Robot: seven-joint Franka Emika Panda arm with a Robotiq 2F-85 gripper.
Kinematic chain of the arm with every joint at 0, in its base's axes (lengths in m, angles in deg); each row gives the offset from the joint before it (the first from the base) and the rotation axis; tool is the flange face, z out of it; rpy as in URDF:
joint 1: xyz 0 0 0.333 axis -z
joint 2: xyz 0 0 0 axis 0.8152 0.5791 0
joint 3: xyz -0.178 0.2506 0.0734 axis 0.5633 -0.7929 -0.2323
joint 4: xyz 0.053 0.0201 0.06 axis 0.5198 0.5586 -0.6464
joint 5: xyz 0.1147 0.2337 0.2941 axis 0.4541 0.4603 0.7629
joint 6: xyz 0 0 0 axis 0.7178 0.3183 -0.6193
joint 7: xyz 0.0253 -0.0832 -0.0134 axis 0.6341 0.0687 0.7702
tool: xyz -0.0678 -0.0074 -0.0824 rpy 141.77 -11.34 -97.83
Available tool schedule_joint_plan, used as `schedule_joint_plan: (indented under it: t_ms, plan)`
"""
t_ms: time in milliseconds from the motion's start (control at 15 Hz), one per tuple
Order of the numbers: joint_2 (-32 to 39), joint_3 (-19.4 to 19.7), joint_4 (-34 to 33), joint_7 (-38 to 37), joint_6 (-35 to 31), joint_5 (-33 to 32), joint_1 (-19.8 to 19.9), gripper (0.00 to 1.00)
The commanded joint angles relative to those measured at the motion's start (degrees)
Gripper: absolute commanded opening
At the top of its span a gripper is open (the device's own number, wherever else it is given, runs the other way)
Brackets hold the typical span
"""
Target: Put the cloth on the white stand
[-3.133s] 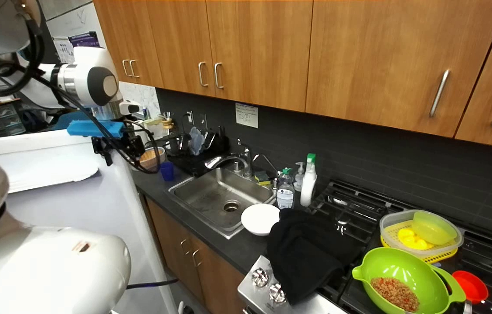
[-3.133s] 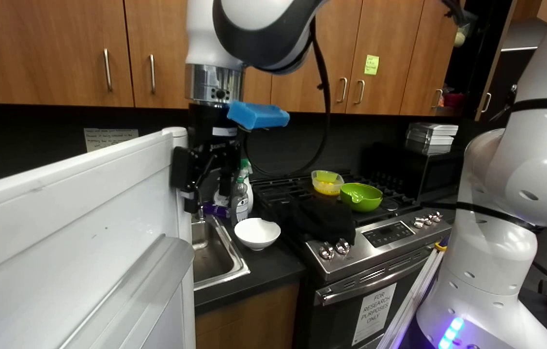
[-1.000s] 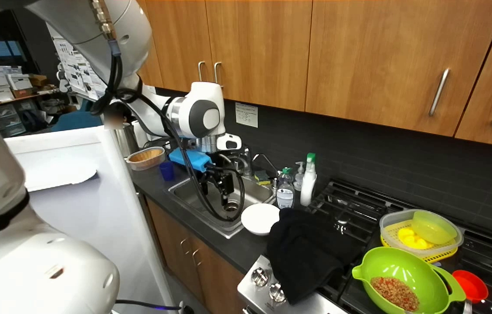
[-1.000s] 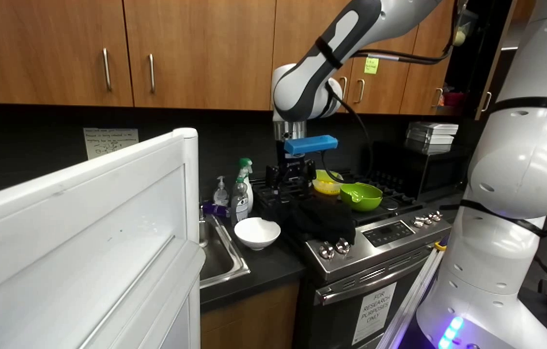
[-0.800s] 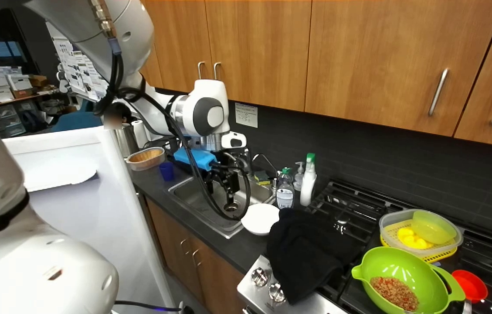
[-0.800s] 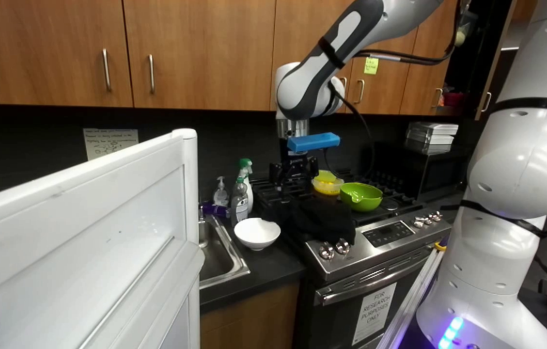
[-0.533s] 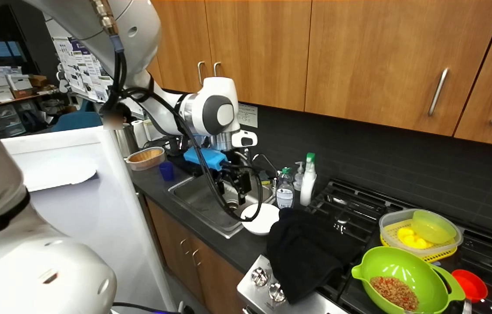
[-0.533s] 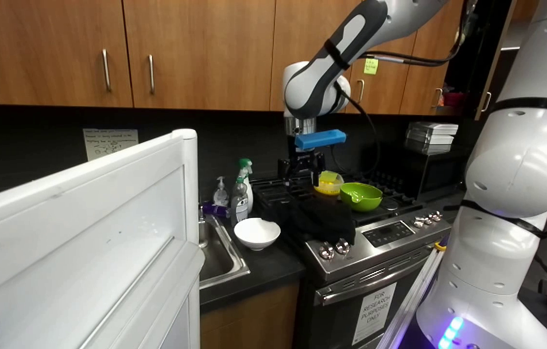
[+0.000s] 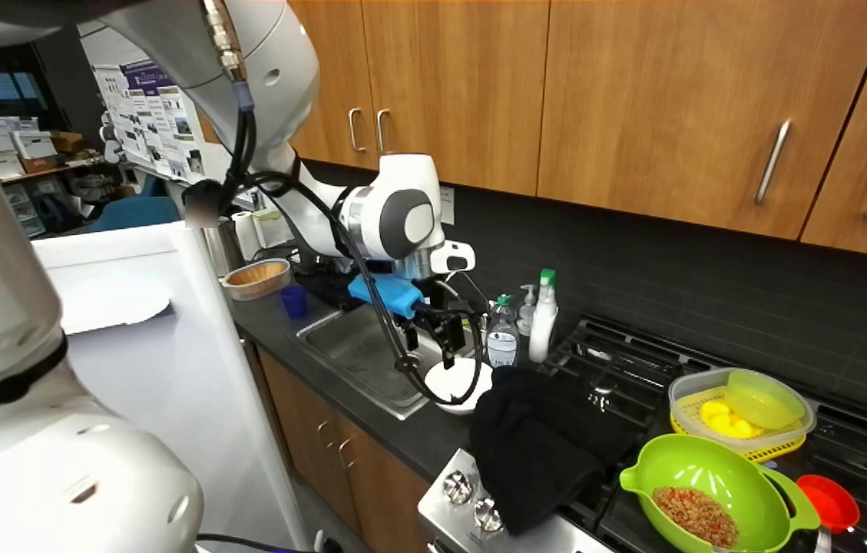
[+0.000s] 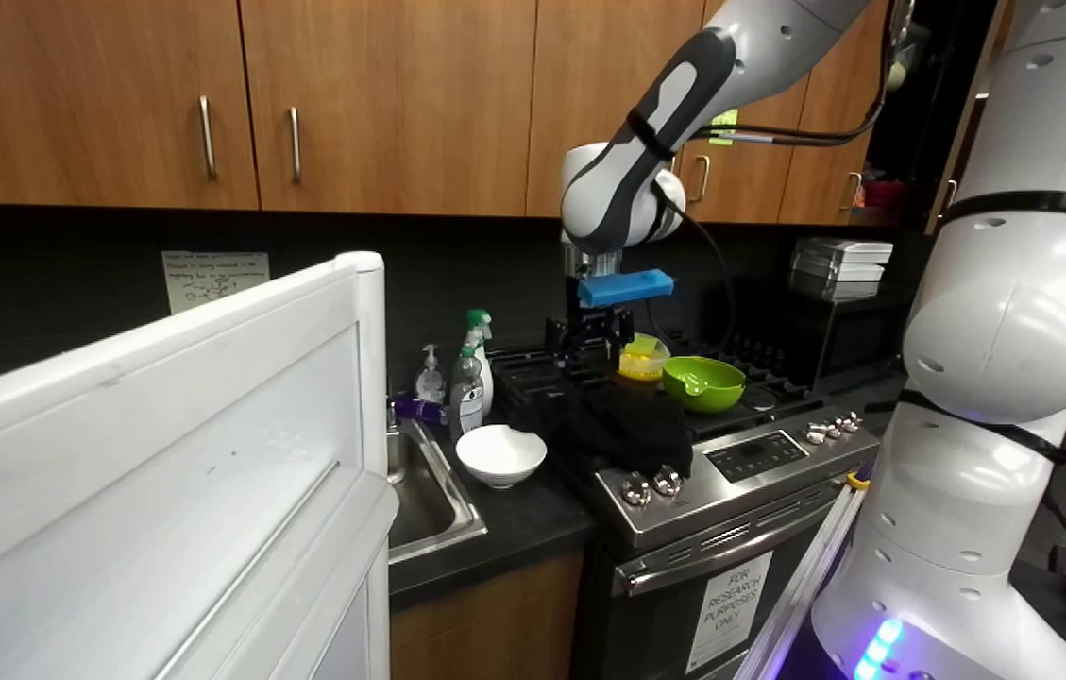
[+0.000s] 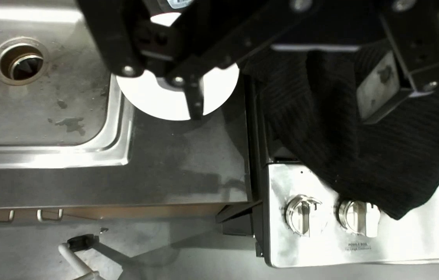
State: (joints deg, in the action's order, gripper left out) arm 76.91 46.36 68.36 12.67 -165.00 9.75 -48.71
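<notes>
The black cloth (image 9: 541, 449) lies in a heap over the stove's front left corner, draped partly across the knob panel in both exterior views. Tall, boxy and white, the white stand (image 10: 306, 349) fills the left of an exterior view; nothing shows on its visible top edge. My gripper (image 11: 286, 107) hangs above the counter and stove, its jaws wide apart and holding nothing. In the wrist view its left finger overlaps the white dish, its right finger the ribbed cloth (image 11: 378, 167). From outside, the gripper (image 10: 589, 357) is above and behind the cloth, apart from it.
A white dish (image 10: 501, 455) stands between the sink (image 9: 372, 349) and the cloth. Behind are a soap bottle (image 9: 502, 342) and a spray bottle (image 9: 544, 326). A green colander bowl (image 9: 709, 476) and a yellow container (image 9: 748, 407) sit on the stove. Wooden cabinets hang above.
Over three seconds my gripper has travelled from beside the white stand's top across the sink toward the cloth. In the last half second it has dropped slightly. The cloth has not moved.
</notes>
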Motion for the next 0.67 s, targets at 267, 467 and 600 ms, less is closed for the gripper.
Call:
schedule_joint_plan:
  t_ms: [267,467,600]
  plan:
    - [7.5,5.3,-2.5,1.8,-8.2,-9.5,1.8,1.0]
    - [9.3,6.5,-3.3,3.3,-9.1,-7.7,2.2,1.0]
    - [10.2,6.9,-3.9,4.8,-10.0,-6.5,2.5,1.0]
